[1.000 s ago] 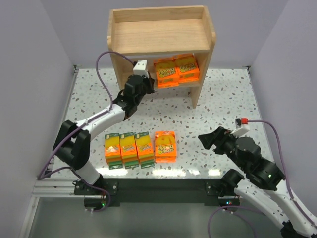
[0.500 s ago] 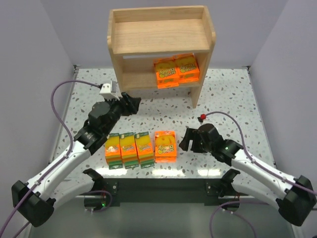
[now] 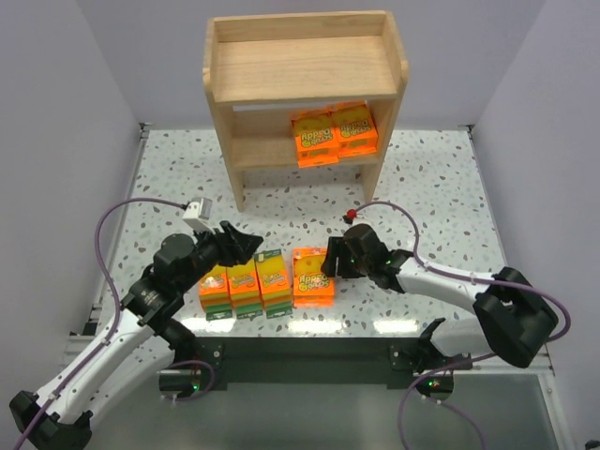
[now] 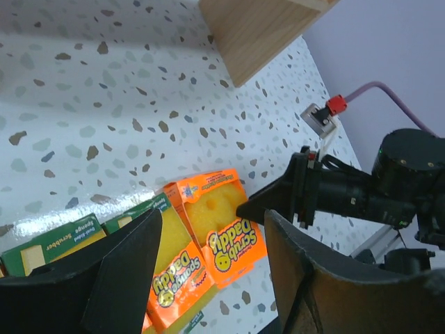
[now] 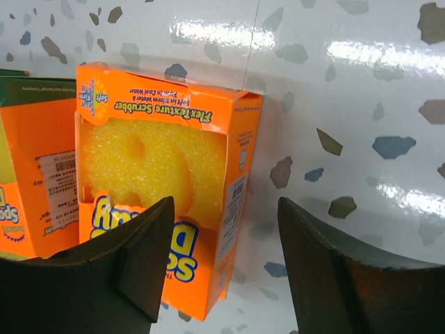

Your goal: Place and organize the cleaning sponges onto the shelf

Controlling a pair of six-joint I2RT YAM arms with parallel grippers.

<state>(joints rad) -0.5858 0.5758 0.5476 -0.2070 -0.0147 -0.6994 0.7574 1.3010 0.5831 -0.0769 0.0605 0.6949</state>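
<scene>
1. Caught the left gripper (image 3: 246, 246) hanging high over a row of three yellow-and-green sponge packs (image 3: 242, 284), jaws spread wide, grasping nothing.
2. Found those three packs side by side near the front edge of the speckled desk (image 3: 431, 178), each touching its neighbour.
3. Spotted the orange Scrub Daddy box (image 3: 313, 276) lying flat just right of that row, label up.
4. Saw the right gripper (image 3: 328, 263) down at that box's right edge, closing, jaws apart. In the wrist view, one finger (image 5: 132, 257) hung over the box face and the other (image 5: 327, 264) over bare desk.
5. Could not tell whether either finger touched the box.
6. Counted two more orange boxes (image 3: 335, 133) side by side on the lower tier of the wooden shelf (image 3: 300, 66), toward its right side.
7. Placed that shelf at the far side of the desk, well apart from both grippers.
</scene>
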